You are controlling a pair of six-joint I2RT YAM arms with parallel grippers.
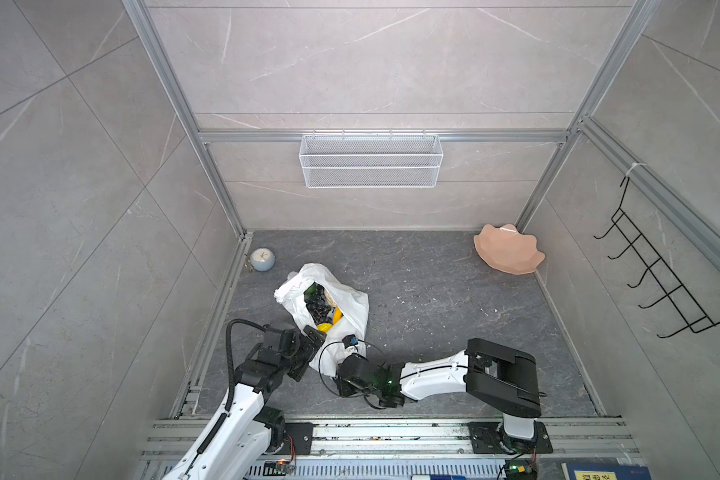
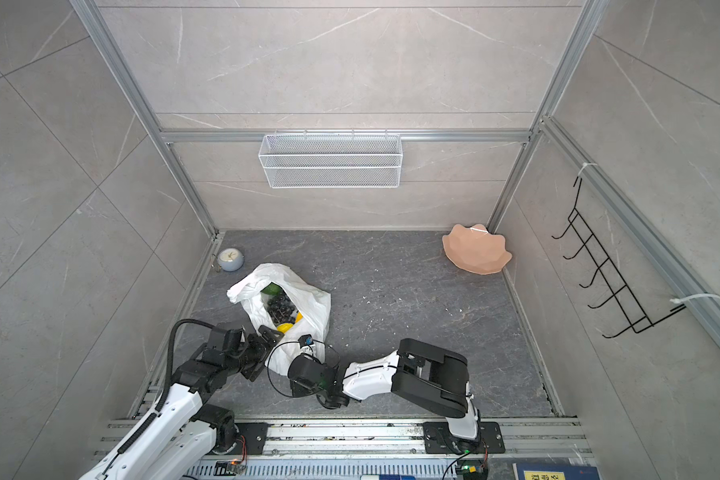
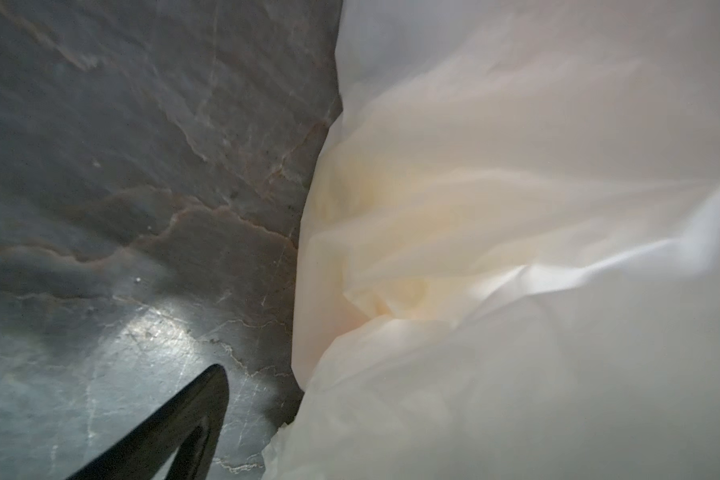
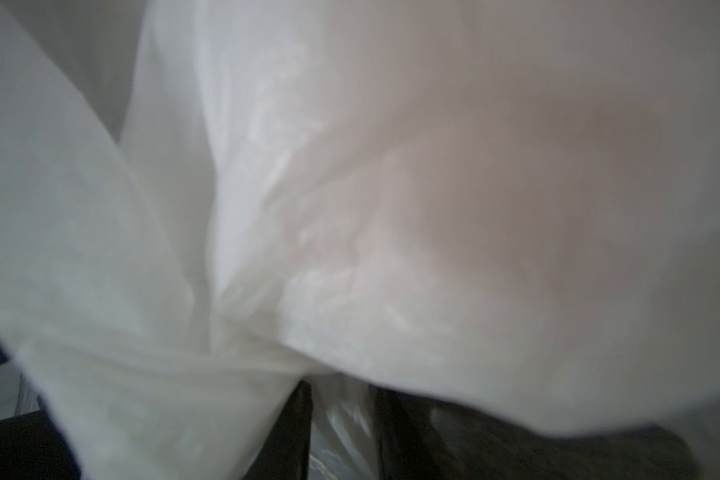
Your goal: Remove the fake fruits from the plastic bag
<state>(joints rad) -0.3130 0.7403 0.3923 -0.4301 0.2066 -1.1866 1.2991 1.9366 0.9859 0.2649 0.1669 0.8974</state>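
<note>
Top views both have the plastic bag (image 1: 352, 307) lying on the near left part of the dark table (image 1: 454, 311), mouth gaping. The fake fruits (image 1: 323, 316) I can spot are all inside it: black grape bunch (image 1: 319, 307), a yellow fruit (image 1: 327, 327) on its near side, a dark green one (image 1: 310, 288) on the far side.

The left gripper (image 1: 308, 351) sits against the bag's near left side. Its wrist view shows only one finger (image 3: 175, 419), over bare table with a gap to the plastic, so the jaws look spread and holding nothing.

The right gripper (image 1: 345, 355) is at the bag's near end. Its wrist view is blurry, but plastic bunches down beside a dark finger (image 4: 296, 424), so it looks clamped on the bag.

A pink plate (image 1: 508, 249) sits in the far right corner.
</note>
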